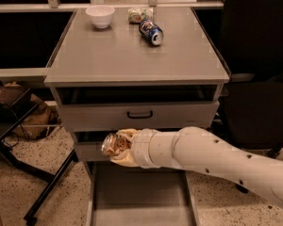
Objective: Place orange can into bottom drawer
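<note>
My gripper (117, 148) is shut on the orange can (111, 145), which lies on its side with a silver end facing left. The white arm reaches in from the right, in front of the cabinet's lower drawer front. The can hangs above the back left part of the open bottom drawer (141, 201), a wide grey drawer pulled out at the foot of the cabinet, its flat floor bare.
On the grey cabinet top (132, 55) lie a dark blue can (151, 32), a pale green-and-white packet (139, 15) and a white bowl (100, 16). A closed drawer with a black handle (139, 114) is above my arm. A black chair (259, 102) stands right; black stand legs (42, 192) left.
</note>
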`<state>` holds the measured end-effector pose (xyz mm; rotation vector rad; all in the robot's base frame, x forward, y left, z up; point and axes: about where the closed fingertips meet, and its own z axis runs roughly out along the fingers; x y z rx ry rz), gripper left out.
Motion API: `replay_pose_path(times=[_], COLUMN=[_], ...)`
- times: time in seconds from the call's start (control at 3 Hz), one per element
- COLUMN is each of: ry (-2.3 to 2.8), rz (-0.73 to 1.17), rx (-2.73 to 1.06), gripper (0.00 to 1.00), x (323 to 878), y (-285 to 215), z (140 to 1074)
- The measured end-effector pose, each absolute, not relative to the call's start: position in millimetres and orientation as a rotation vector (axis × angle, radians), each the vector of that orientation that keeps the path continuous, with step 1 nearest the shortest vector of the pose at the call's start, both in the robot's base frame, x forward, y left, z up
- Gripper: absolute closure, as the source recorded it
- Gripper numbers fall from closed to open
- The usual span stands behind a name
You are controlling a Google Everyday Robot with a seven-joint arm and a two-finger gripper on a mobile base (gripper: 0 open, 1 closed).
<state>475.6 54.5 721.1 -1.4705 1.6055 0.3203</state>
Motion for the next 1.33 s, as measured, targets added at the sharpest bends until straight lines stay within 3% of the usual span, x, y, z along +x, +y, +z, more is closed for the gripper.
replay_pose_path(times=[0.67,1.33], ry=[1.832,1.87], rz=[0.156,0.112], rx=[-1.417,-1.413], gripper=[1.0,1.0], x=[460,455], y=[5,-14], z=[621,596])
